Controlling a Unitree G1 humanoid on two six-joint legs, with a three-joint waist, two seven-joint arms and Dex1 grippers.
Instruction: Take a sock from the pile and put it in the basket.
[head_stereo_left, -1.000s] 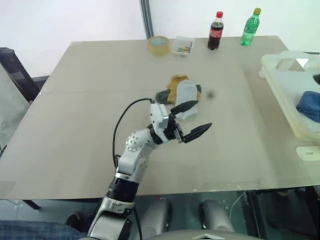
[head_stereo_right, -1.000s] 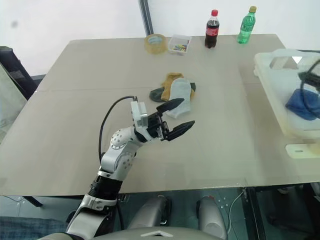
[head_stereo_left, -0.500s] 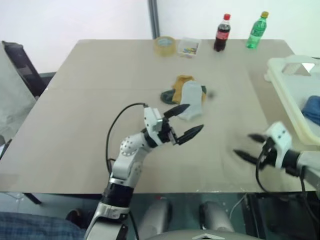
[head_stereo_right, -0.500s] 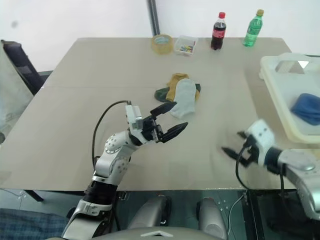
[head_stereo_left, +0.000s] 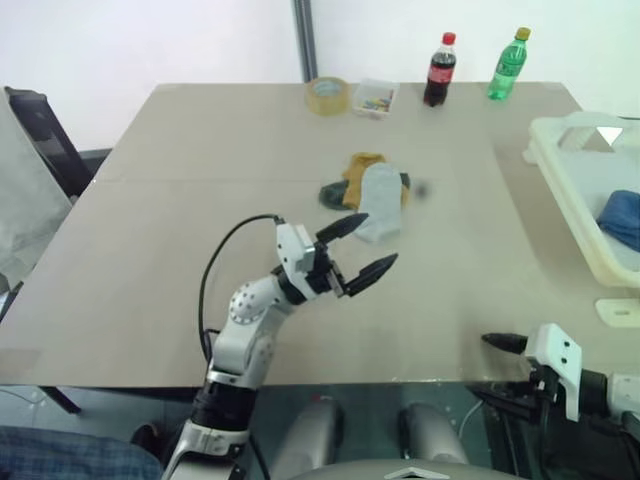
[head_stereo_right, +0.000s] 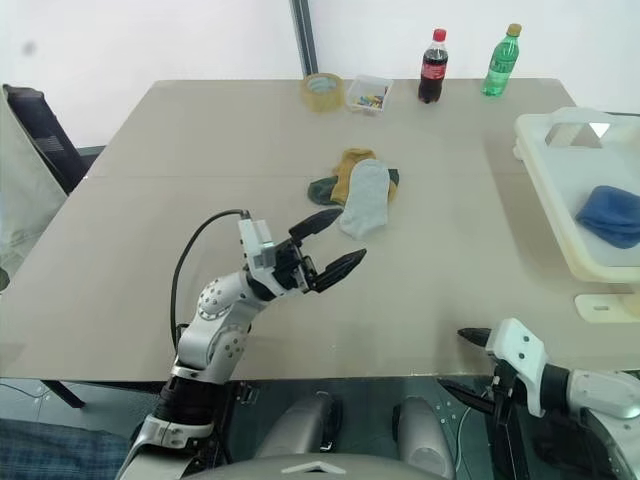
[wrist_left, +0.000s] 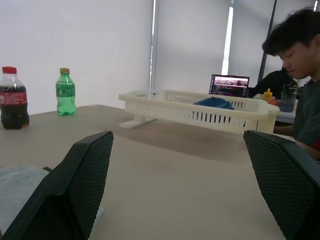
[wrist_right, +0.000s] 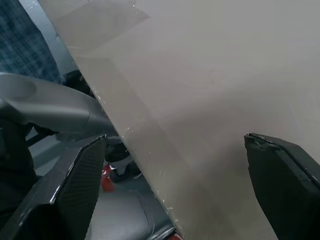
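On the beige counter (head_stereo_right: 150, 200), the left hand (head_stereo_right: 328, 245) hangs released just short of the small sock pile (head_stereo_right: 358, 189). The right hand (head_stereo_right: 470, 365), fingers spread, sits at the counter's near edge below the cream-white plastic basket (head_stereo_right: 560, 215). No label is legible.

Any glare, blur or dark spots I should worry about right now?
Eye views: even light, the pile and basket clear, the basket's far rim washed out. Left wrist view: bright blinds behind, basket sharp, own fingers soft. Right wrist view: table edge hazy, dim beneath.
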